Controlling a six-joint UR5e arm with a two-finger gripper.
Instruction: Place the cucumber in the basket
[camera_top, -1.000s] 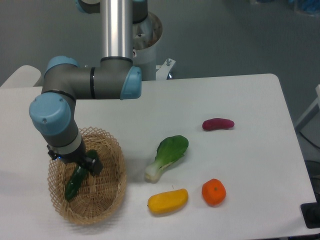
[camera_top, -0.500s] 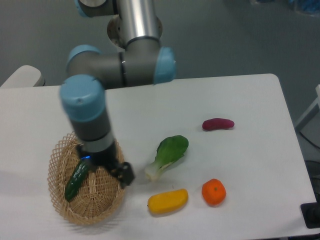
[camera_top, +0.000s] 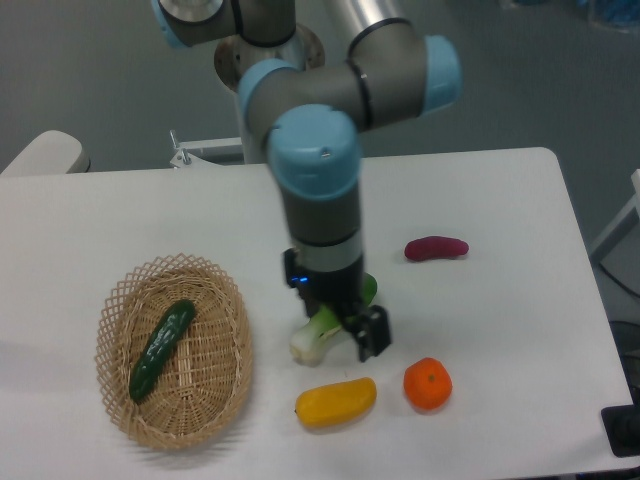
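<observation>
The gripper (camera_top: 368, 338) hangs from the arm's wrist over the middle of the table (camera_top: 480, 200), its dark fingers (camera_top: 375, 333) pointing down and seen edge-on. From this angle I cannot tell whether the fingers are spread or closed, and nothing shows between them. They sit in front of the bok choy (camera_top: 322, 328), whose white stem pokes out just to the left of the gripper and whose green leaf shows as a sliver behind the wrist; whether the fingers touch it cannot be told.

Just below and to the left of the gripper lies a yellow fruit (camera_top: 336, 401), and just below and to the right an orange (camera_top: 428, 384). Farther up and to the right, apart from the gripper, lies a purple vegetable (camera_top: 436, 248).

Well away to the left of the gripper stands the basket (camera_top: 232, 330), an oval of tan wicker with an open lattice rim. The cucumber (camera_top: 162, 350) lies inside it, dark green and glossy, resting aslant on the woven floor with its upper end toward the right. It is free of the gripper.

The table is white with rounded corners. Behind it the floor is grey, and the arm's base column (camera_top: 258, 50) rises at the table's far edge. A pale rounded shape (camera_top: 40, 153) sits at the far left.
</observation>
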